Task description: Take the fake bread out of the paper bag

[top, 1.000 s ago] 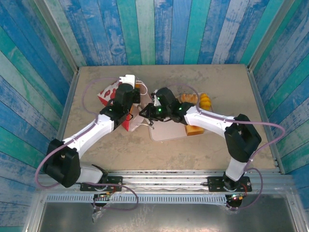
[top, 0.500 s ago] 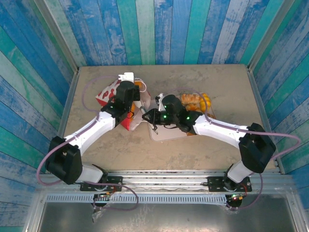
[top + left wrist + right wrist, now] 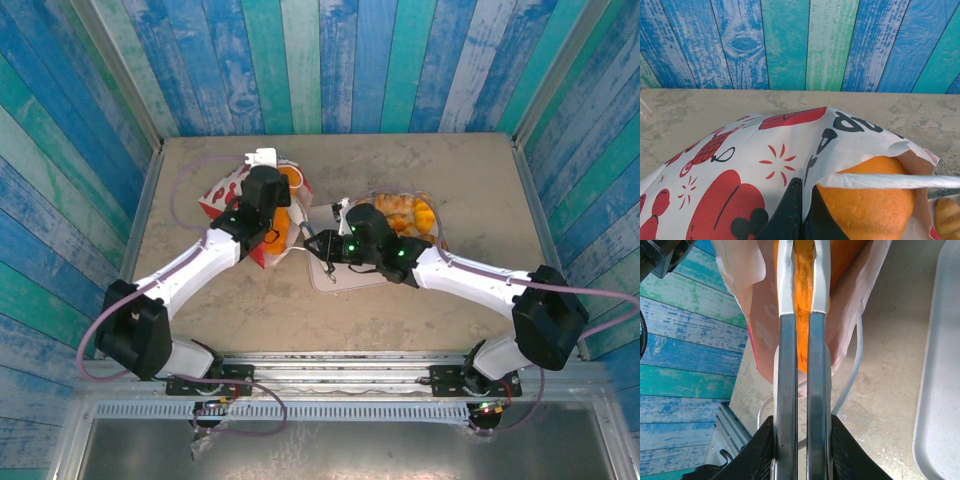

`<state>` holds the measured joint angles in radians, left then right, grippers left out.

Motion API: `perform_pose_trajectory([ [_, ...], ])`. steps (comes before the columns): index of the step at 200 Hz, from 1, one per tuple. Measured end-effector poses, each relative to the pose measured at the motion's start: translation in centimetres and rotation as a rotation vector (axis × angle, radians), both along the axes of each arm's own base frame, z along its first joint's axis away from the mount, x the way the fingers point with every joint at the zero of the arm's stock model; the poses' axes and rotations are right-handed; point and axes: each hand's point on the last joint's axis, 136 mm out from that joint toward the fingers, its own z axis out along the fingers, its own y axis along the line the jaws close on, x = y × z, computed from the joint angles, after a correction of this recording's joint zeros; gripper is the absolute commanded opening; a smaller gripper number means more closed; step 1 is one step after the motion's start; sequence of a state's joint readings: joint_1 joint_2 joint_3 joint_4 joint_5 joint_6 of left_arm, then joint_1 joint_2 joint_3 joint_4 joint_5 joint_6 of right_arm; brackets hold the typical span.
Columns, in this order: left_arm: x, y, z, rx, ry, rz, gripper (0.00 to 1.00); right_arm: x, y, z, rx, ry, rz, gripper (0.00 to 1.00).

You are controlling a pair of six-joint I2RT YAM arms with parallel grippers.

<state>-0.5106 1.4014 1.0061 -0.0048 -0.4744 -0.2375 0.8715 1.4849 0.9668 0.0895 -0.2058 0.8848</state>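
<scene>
Blue plank walls (image 3: 320,60) ring our table (image 3: 470,165). Far left, our left jaws clench the bag (image 3: 740,165) edge; right jaws hold tongs reaching orange bread (image 3: 802,280) at its mouth.

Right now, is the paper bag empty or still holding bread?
Not empty: an orange bun sits in the open mouth of the paper bag.

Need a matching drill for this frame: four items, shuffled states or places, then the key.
1. left gripper
2. right gripper
3. orange bun
4. tray

A. flat on the table beside the paper bag
B. inside the bag
C. shut on the bag's edge
D. closed on tongs poking into the bag's mouth

Pairs: 1-C, 2-D, 3-B, 4-A
</scene>
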Motion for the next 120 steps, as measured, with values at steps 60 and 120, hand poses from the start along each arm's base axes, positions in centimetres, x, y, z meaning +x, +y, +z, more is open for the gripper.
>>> perform_pose_trajectory([
  [60,0.3,0.2,-0.4,0.004,0.017,0.017,0.02,-1.0,0.3,0.2,-0.004,-0.03,0.029,0.01],
  [120,0.4,0.6,-0.4,-0.005,0.015,0.04,0.02,-1.3,-1.6,2.3,-0.016,-0.076,-0.027,0.01],
])
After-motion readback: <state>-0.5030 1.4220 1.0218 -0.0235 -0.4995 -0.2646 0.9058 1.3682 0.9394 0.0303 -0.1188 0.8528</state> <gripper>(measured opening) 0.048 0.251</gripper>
